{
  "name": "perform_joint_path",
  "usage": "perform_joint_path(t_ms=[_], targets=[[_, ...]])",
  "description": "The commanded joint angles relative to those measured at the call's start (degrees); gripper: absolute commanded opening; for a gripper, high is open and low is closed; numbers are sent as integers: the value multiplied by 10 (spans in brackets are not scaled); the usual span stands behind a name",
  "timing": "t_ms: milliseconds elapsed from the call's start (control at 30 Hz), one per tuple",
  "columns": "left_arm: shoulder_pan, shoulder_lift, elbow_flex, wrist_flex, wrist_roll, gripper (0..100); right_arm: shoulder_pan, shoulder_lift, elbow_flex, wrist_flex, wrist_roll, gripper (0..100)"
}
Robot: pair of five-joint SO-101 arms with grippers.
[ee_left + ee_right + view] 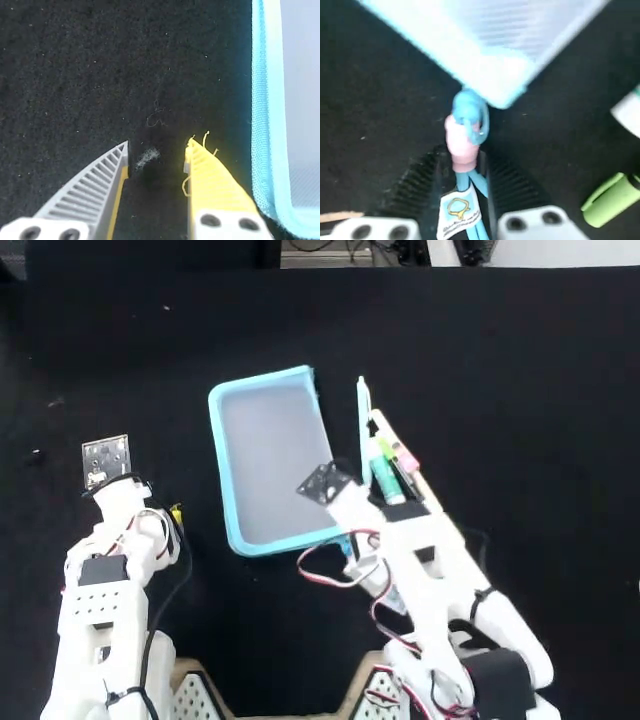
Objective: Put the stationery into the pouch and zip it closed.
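The light-blue pouch (265, 460) lies flat in the middle of the black table, its clear panel facing up. Several pens and highlighters (385, 455) lie in a bundle just off its right edge. My right arm (410, 550) stands over the pouch's near right corner (505, 95). There my right gripper (465, 160) is shut on the zipper pull (465, 132), a blue cord with a pink bead and a tag. A green highlighter (612, 197) lies close by. My left gripper (157, 150) is open over bare cloth, just left of the pouch's edge (262, 100).
The table is covered by a black cloth (520, 390). A small square camera board is mounted on the left wrist. A bit of lint (147, 157) sits on the cloth between the left fingers.
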Motion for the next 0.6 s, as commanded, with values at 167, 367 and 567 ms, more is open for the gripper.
perform_joint_path(t_ms=[167,367,567], targets=[[5,-4,-8,-9,-5,184,35,-145,-192,215,-17,11],[3,-4,-8,-9,-5,184,35,-167,-312,279,-110,11],[2,-4,-7,-9,-5,184,-12,-123,-406,322,-228,11]])
